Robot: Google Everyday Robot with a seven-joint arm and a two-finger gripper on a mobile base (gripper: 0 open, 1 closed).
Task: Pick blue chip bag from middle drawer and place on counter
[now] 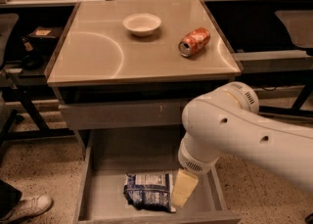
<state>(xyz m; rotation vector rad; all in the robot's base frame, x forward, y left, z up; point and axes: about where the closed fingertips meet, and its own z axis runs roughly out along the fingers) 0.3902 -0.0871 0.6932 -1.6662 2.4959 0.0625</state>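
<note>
The blue chip bag [147, 191], dark blue with white panels, lies flat on the bottom of the open middle drawer [110, 169], near its front. My gripper [184, 189] hangs from the white arm [244, 135] and reaches down into the drawer, right beside the bag's right edge. The beige counter [98, 56] with pale arc marks sits above the drawer.
A white bowl [142, 24] and an orange soda can [194, 41] lying on its side rest on the counter. A grey scratched drawer front [122, 113] is above the open drawer. A shoe [27, 207] shows at lower left. Chairs and shelves flank the cabinet.
</note>
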